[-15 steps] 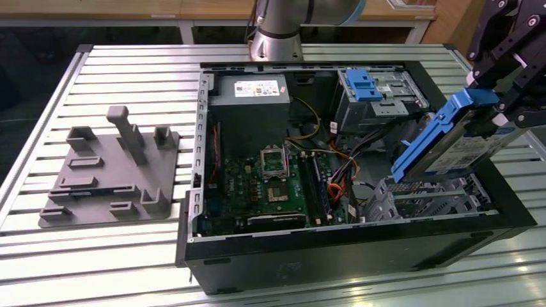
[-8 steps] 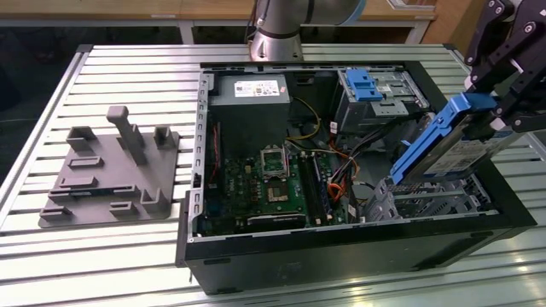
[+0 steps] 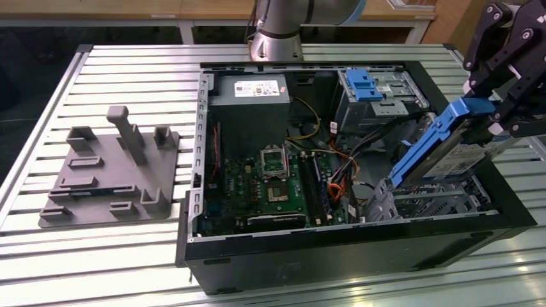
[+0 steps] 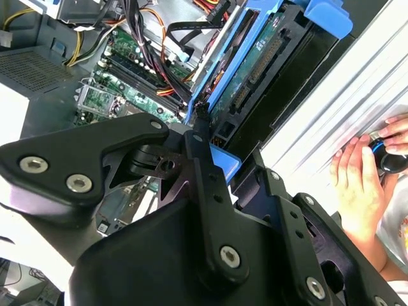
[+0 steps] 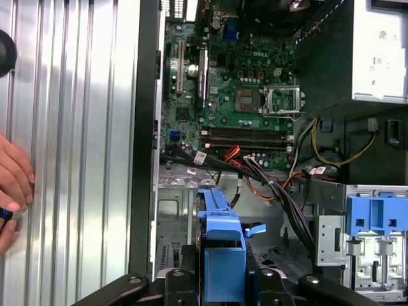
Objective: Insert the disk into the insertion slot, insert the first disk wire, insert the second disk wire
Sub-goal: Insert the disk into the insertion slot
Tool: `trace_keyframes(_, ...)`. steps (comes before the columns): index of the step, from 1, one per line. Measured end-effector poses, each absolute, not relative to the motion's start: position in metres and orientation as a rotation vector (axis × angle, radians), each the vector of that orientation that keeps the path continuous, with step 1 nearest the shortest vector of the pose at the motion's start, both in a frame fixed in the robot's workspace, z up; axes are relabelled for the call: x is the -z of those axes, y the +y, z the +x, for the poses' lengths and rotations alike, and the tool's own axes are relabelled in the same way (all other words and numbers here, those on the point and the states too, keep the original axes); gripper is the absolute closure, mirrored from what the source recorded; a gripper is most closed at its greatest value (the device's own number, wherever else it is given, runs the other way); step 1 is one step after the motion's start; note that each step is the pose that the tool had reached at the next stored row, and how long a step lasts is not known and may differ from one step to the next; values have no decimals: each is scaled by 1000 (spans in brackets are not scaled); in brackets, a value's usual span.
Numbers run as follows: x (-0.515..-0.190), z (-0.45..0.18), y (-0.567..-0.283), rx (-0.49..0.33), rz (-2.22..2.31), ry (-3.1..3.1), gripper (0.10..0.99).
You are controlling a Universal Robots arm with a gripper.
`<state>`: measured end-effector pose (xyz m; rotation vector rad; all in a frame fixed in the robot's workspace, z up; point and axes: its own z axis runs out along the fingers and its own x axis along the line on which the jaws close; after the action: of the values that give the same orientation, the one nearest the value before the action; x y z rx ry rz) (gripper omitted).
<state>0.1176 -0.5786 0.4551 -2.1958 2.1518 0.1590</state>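
Observation:
My gripper [image 3: 483, 107] is shut on the blue handle end of the disk [image 3: 449, 157], a silver drive in a blue carrier. The disk hangs steeply tilted at the exterior view's right. Its lower end reaches down into the mouth of the insertion slot [image 3: 431, 203], a small grey perforated cage in the front right corner of the open computer case. In both wrist views the blue carrier [image 5: 220, 239] [image 4: 255, 70] sits between my black fingers [image 5: 175, 280]. A bundle of black, red and orange wires [image 3: 339, 171] [image 5: 271, 185] lies loose beside the cage.
The case holds a green motherboard [image 3: 273, 185], a power supply [image 3: 249, 89] and a larger grey cage with a blue latch [image 3: 369, 86]. A grey fixture [image 3: 111, 173] lies on the slatted table [image 3: 128, 64]. A person's hand [image 4: 363, 172] [image 5: 13, 172] rests on the table beside the case.

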Motion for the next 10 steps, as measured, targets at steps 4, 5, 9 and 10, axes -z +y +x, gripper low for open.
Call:
trace_keyframes(4,-453,118,-579,-159,-2196,2152,722)
trace_keyframes(5,-452,118,-579,-159,-2196,2152,722)
trace_keyframes(9,-450,118,-579,-159,-2196,2152,722)
trace_keyframes(10,-449,118,-579,-159,-2196,2152,722)
